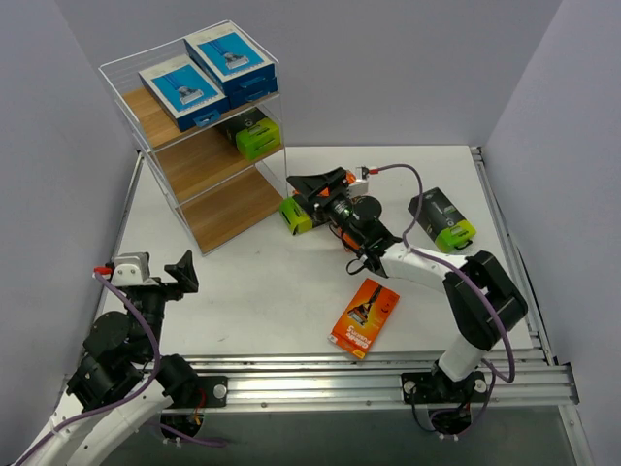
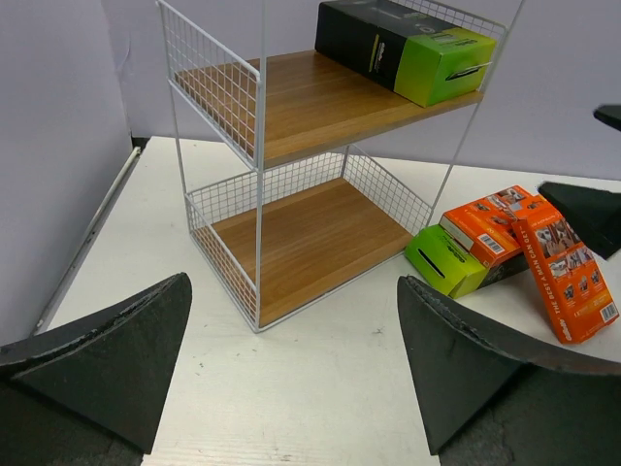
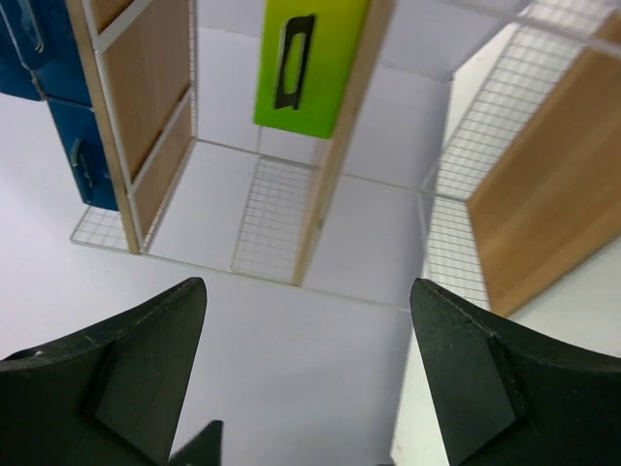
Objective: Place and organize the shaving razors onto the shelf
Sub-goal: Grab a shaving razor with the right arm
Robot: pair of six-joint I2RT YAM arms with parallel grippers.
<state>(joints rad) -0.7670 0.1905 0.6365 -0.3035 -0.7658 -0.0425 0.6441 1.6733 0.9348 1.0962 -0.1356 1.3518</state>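
Observation:
The shelf (image 1: 209, 146) stands at the far left. Two blue-and-white razor packs (image 1: 207, 73) lie on its top board, and a black pack with a lime-green end (image 1: 252, 136) lies on the middle board. My right gripper (image 1: 303, 194) is open and empty, pointing at the shelf, just above a heap of a green-ended pack (image 1: 296, 216) and two orange packs (image 2: 490, 228) by the shelf's lower right corner. My left gripper (image 1: 181, 273) is open and empty over bare table at the near left. The right wrist view shows the shelved green end (image 3: 301, 63) and nothing between the jaws.
Another black and green pack (image 1: 442, 220) lies at the right of the table. One orange pack (image 1: 365, 317) lies near the front edge. The shelf's bottom board (image 2: 310, 238) holds nothing. Grey walls close in the left, back and right.

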